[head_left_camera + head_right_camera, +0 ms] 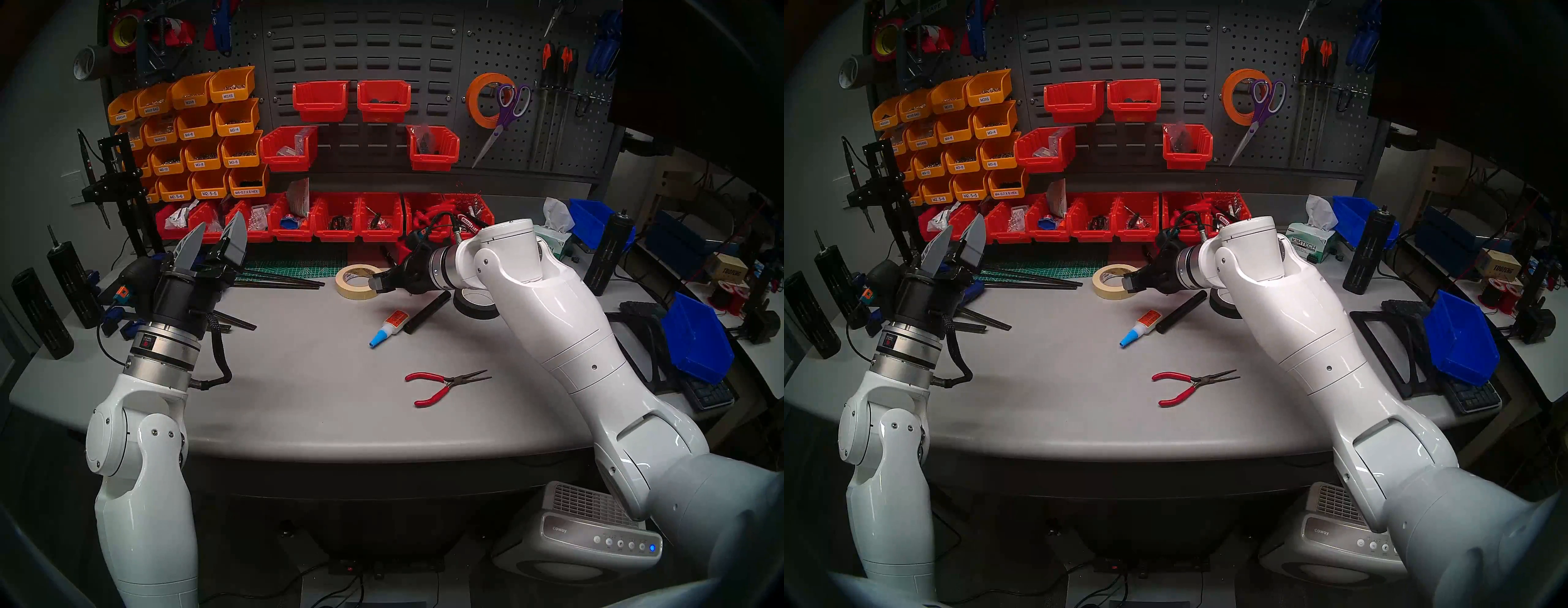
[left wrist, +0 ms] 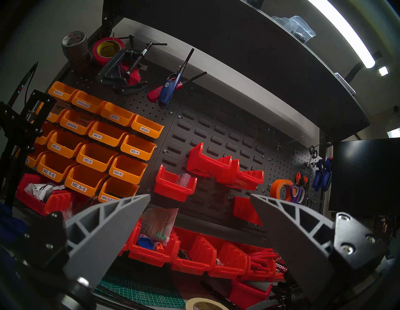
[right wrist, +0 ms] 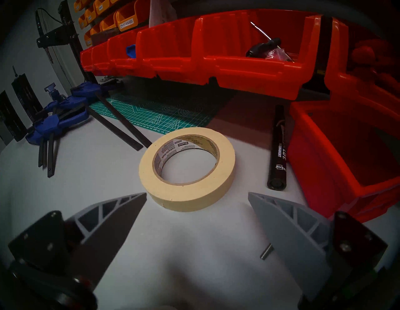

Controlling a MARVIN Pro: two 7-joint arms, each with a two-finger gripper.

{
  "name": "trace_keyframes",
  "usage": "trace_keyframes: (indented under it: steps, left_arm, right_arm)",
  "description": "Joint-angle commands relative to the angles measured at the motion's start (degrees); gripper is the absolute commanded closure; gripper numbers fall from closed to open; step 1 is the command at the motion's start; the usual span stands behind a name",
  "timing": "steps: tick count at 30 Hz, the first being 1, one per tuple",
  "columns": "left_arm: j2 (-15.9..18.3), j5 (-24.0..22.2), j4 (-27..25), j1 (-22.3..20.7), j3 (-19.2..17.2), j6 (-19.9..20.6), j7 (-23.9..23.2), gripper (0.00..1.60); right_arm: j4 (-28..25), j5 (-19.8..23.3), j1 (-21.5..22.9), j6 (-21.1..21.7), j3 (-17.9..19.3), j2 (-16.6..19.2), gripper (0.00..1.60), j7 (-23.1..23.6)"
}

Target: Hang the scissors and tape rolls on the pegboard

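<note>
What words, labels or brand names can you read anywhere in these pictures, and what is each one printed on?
"Scotch", "#2020", "Contractor Grade": core of the cream tape roll.
"PERMANENT": black marker.
"KIMTECH": tissue box.
"coway": air purifier.
"3M": grey tape roll.
"M3X6", "M3X8", "M3X8 BAD", "M4-6", "M3-4", "M3-8", "M3-6", "M2.5-5", "M2.5-6": orange bins.
"User Manual": leaflet.
Glue bottle: print too small to read.

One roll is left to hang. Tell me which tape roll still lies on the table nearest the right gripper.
The cream masking-tape roll, flat on the table just ahead of the open right gripper. The orange roll already hangs on the pegboard.
</note>
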Motion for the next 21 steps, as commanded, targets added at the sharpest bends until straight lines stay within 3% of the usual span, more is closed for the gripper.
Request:
trace_keyframes:
  steps: [1,21]
  left_arm:
    - [0.06,-0.06,-1.74,-0.93,0.15,-0.58,-0.18,0.0]
    - [0.08,-0.07,-1.7,-0.94,0.14,-0.56,-0.2,0.0]
  right_arm:
    - [1.58,-0.01,5.02,-0.17,0.44,-1.37,0.0,-0.21]
    - [10.45,-2.33,9.99,-0.2,-1.22,-5.85,0.0,-0.06]
